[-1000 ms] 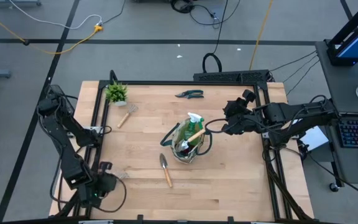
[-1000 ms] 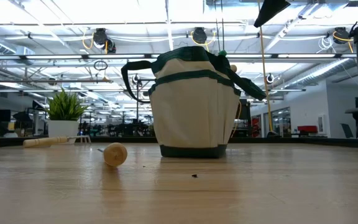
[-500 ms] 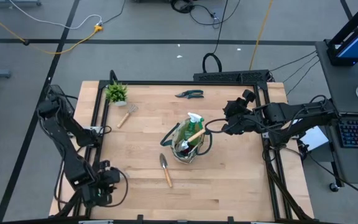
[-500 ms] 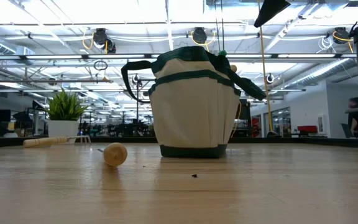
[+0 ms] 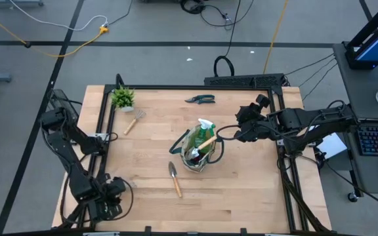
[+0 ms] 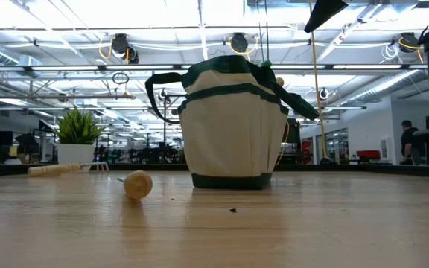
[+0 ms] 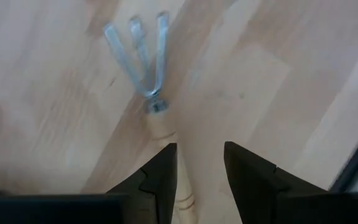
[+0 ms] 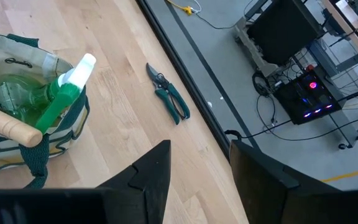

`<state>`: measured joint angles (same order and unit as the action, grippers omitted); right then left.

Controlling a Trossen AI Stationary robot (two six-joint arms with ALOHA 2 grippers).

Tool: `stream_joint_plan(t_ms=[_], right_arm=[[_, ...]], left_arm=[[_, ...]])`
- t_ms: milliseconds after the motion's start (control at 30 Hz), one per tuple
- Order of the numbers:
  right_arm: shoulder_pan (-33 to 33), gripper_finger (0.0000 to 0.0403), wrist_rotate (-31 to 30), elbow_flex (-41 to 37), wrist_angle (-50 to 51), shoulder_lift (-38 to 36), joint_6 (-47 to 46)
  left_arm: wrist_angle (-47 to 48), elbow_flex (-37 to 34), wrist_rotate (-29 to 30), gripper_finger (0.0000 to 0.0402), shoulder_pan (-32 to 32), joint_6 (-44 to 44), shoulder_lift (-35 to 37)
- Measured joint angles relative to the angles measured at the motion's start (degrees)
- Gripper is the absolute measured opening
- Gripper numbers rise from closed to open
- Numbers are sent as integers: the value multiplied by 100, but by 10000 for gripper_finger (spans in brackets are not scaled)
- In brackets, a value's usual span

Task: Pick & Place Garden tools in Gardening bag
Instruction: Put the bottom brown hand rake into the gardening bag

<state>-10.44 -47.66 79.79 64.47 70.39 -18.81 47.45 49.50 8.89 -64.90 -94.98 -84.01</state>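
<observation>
From above, the left gripper [image 5: 113,190] has dropped slightly at the table's [image 5: 241,190] near-left corner; the gardening bag [image 5: 199,154] sits mid-table, unmoved. Left wrist view: spread fingers [image 7: 160,177] straddle a hand rake's [image 7: 151,93] wooden handle. The right gripper [image 8: 197,168] hangs parted beside the bag.

The gardening bag [image 5: 199,152] is hiding most of the green spray bottle [image 8: 59,99] and the lower part of a wooden handle [image 8: 12,127] standing inside it; other contents are staying out of sight. At the near left corner, the left gripper [image 7: 199,176] is covering the hand rake's handle [image 7: 165,138], whose end is running off the picture's edge. The far person [image 6: 409,137] is showing too small to describe.
</observation>
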Motion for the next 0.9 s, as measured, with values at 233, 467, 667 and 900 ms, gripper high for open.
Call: stream_joint_plan(t_ms=[233, 467, 667, 900], right_arm=[[0, 155, 2, 0, 0, 0, 0], [0, 155, 2, 0, 0, 0, 0], [0, 155, 2, 0, -51, 0, 0], [0, 155, 2, 0, -157, 0, 0]], left_arm=[[177, 0, 2, 141, -290, -1000, -2], [108, -10, 11, 189, -328, -1186, -1], [-142, -314, 11, 208, -316, -1216, 0], [-875, -776, 9, 209, -258, -1199, 0]])
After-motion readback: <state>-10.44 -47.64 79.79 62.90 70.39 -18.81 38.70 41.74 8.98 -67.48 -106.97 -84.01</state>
